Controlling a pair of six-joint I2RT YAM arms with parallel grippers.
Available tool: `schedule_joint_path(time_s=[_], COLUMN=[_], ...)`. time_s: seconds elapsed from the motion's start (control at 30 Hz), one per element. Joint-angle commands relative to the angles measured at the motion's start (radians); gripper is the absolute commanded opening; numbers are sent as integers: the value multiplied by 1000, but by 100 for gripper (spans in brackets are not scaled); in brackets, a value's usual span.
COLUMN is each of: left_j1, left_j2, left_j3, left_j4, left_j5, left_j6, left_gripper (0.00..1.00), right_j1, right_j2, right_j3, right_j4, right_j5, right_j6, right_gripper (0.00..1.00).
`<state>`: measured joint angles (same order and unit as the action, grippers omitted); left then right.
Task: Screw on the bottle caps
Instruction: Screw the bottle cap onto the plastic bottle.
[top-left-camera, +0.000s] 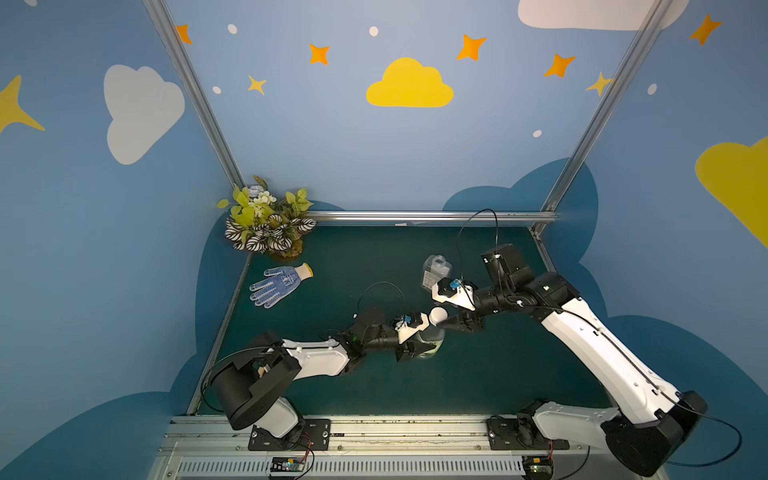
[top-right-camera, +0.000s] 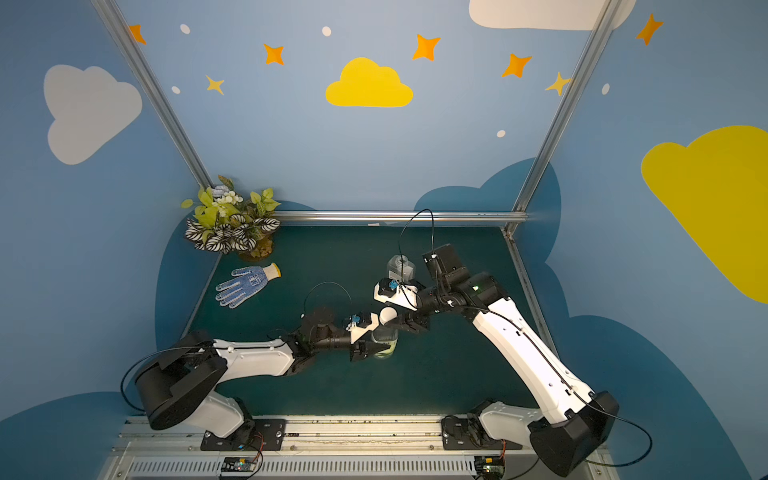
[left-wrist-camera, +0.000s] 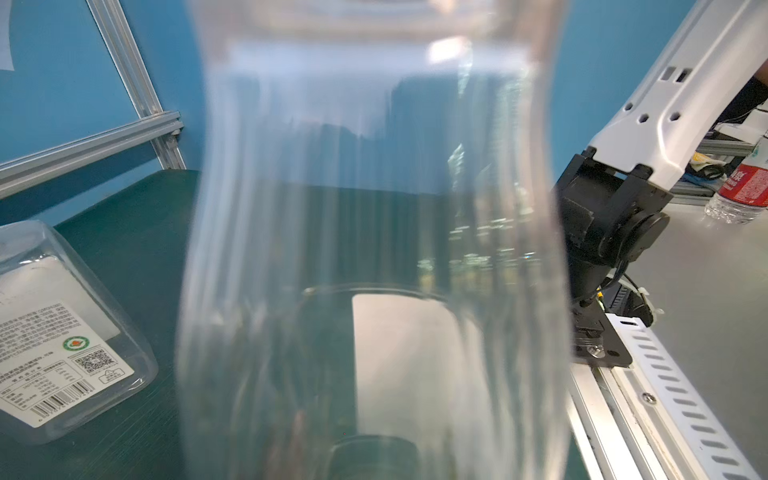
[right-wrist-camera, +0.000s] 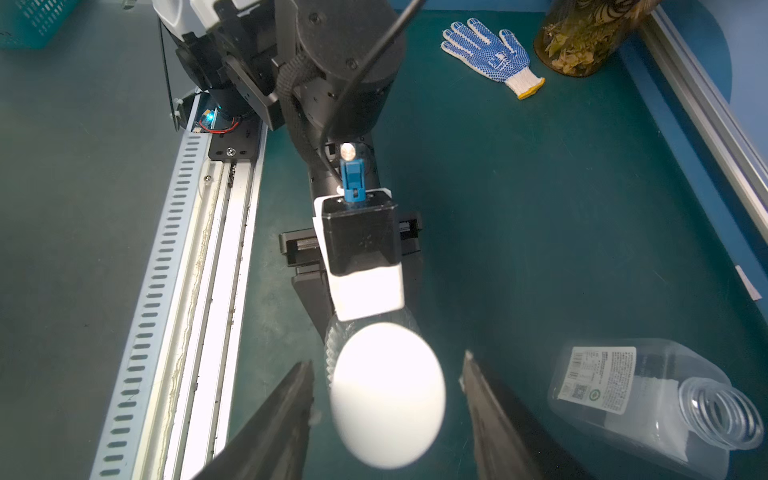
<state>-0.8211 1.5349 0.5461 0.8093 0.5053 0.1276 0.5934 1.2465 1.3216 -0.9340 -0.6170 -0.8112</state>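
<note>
White plastic is capping the neck of the slim bottle (top-left-camera: 430, 340): one bottle cap (right-wrist-camera: 388, 395) is sitting on top of it, near the middle of the bench (top-left-camera: 498, 374). The left gripper (top-left-camera: 415, 347) is clamping the bottle's body from the side and holding it upright; in the left wrist view the clear wall is filling the middle half of the picture.

The right gripper (right-wrist-camera: 387, 361) is hanging over the cap with its jaws apart, one on each side of the white disc. A thin strip of green is showing between each finger and the cap's rim, so it is not gripping the cap at this moment. Whether the cap is lying loose on the neck or is already caught on the thread, I cannot tell.

The square bottle (top-left-camera: 434, 272) is waiting farther back, toward the far right corner of the bench. It appears to be standing, its neck is open and bare, and its threads are showing clearly in the right wrist view. I am not finding the second cap in any view.

A blue dotted glove (top-left-camera: 276, 286) is lying near the left edge and a potted plant (top-left-camera: 266, 220) is filling the far left corner, both well apart from the work.

Judging by this, the task is sitting in its first half. The slim bottle is needing its cap gripped and turned tight, and the square bottle is needing everything done.
</note>
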Motion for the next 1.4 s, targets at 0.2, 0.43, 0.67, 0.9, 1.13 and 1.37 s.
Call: schedule_joint_path(time_s=[0.2, 0.43, 0.67, 0.9, 1.13, 1.37], left_j1=[-2, -1, -1, -1, -1, -1], left_j2=[-10, -14, -16, -8, -1, 7], left_j3=[22, -10, -26, -25, -24, -24], left_j4=[26, 109, 175, 211, 212, 222], left_j5=[11, -34, -75, -110, -137, -45], left_j6=[6, -11, -18, -23, -26, -41], left_gripper=[43, 43, 42, 42, 42, 42], right_j1=[7, 2, -1, 6, 25, 7], right_j2=[3, -20, -51, -75, -100, -114], right_j3=[-2, -24, -73, -123, -162, -135], right_j4=[27, 39, 127, 220, 277, 224], right_j5=[7, 7, 0, 63, 129, -23], right_j6=[12, 37, 156, 304, 335, 178], right_gripper=[47, 39, 36, 36, 36, 36])
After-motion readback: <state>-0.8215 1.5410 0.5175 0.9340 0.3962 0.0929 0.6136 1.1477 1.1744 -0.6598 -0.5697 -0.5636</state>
